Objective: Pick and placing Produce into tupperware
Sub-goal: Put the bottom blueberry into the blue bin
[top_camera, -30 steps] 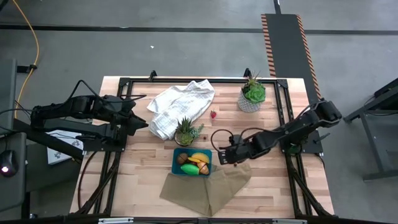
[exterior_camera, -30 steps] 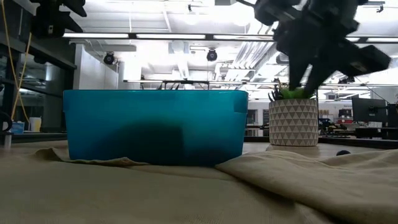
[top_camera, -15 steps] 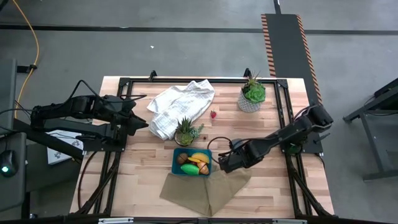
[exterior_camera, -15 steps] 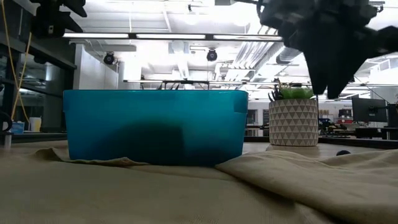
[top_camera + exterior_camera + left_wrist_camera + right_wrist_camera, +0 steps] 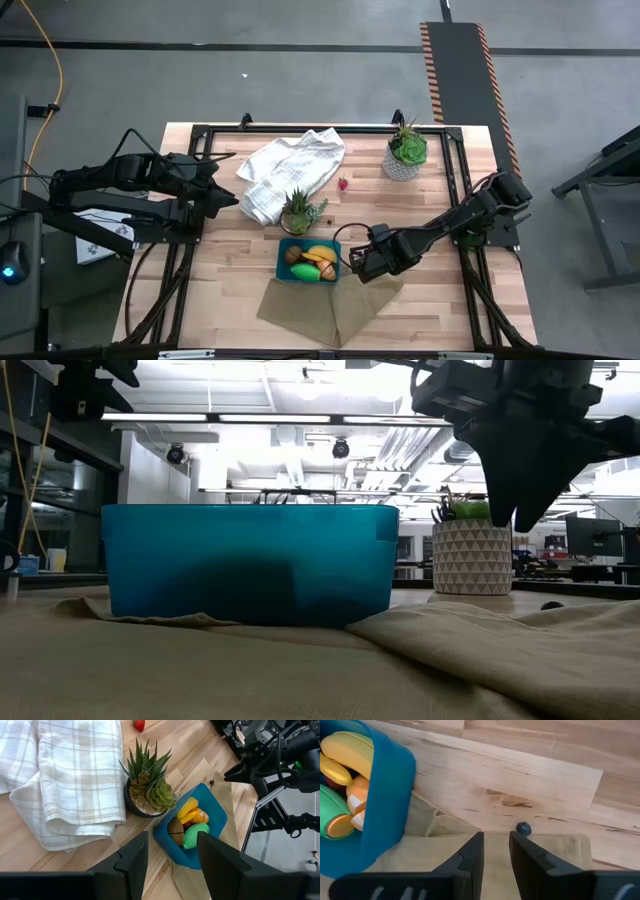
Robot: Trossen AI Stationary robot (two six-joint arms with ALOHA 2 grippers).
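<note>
The teal tupperware (image 5: 308, 260) sits on the tan cloth (image 5: 335, 305) and holds a yellow banana (image 5: 347, 747), a brown kiwi (image 5: 175, 828), a green pepper (image 5: 195, 835) and orange pieces (image 5: 357, 795). A tiny dark blue berry (image 5: 523, 828) lies on the wood at the cloth's far edge, just beyond my right gripper's tips. My right gripper (image 5: 496, 837) hovers open to the right of the tupperware (image 5: 385, 795), over the cloth. A red strawberry (image 5: 343, 184) lies on the table by the towel. My left gripper (image 5: 232, 200) waits open at the table's left side.
A white checked towel (image 5: 290, 168) lies crumpled at the far middle. One spiky potted plant (image 5: 300, 212) stands right behind the tupperware, another (image 5: 405, 150) in a patterned white pot at the far right. Bare wood shows right of the right arm and near the left edge.
My right gripper has moved a little toward the table's near edge and the tupperware, ending over the cloth's far edge beside the blue berry. It has stayed open. Nothing on the table has moved.
</note>
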